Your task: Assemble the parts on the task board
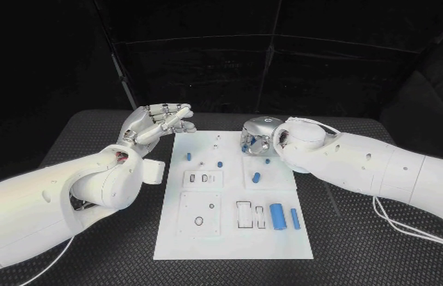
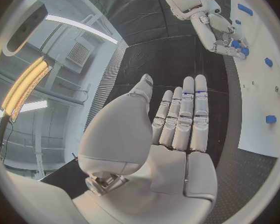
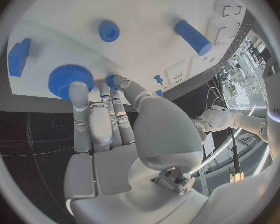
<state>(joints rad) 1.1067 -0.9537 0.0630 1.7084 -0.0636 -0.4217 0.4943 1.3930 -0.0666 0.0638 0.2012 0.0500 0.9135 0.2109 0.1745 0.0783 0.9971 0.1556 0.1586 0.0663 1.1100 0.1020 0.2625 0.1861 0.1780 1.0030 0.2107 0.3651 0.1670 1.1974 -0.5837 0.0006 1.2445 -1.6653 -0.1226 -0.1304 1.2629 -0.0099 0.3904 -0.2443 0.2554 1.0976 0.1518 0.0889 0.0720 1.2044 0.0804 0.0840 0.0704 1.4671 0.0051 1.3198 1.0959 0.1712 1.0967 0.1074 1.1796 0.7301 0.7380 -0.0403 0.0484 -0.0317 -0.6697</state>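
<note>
Hovering beyond the task board [image 1: 231, 235] far-left corner, left hand [image 1: 157, 123], fingers [image 2: 189, 115] straight, holding nothing.

blue parts [image 1: 276, 216] on white task board [image 1: 231, 235]

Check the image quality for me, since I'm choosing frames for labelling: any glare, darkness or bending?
Head view: task board evenly lit, surroundings black. Left wrist view: ceiling lights glare beside the open left hand; the board edge curves. Right wrist view: board bends strongly; the gear by the right hand stays sharp.
</note>
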